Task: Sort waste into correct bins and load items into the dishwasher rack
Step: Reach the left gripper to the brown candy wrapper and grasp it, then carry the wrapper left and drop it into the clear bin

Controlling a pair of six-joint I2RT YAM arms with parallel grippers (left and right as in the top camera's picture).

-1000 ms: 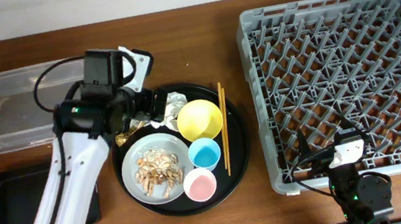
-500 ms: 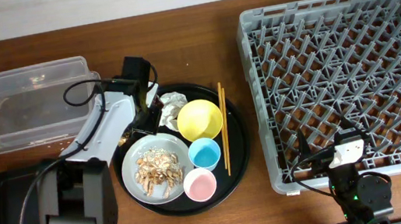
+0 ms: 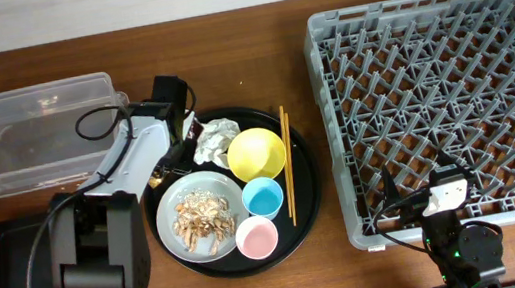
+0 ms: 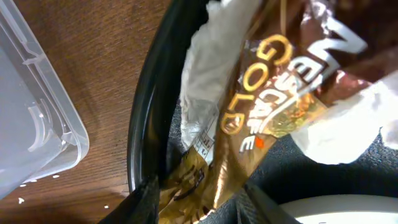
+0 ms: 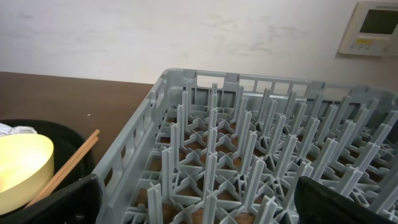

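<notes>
Glossy foil wrapper (image 4: 273, 93); clear plastic tub (image 3: 35, 140).

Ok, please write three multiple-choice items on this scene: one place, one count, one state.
1. Where do the chopsticks lie? A in the rack; B on the round black tray, beside the yellow bowl; C in the clear tub.
2. How many small cups are there? A one; B two; C three.
3. How is the right claw? A open; B shut on a cup; C shut on a chopstick.
Key: 1 B, the overhead view shows them by the bowl; 2 B, one blue, one pink; 3 A, it stands wide apart, holding nothing.
</notes>
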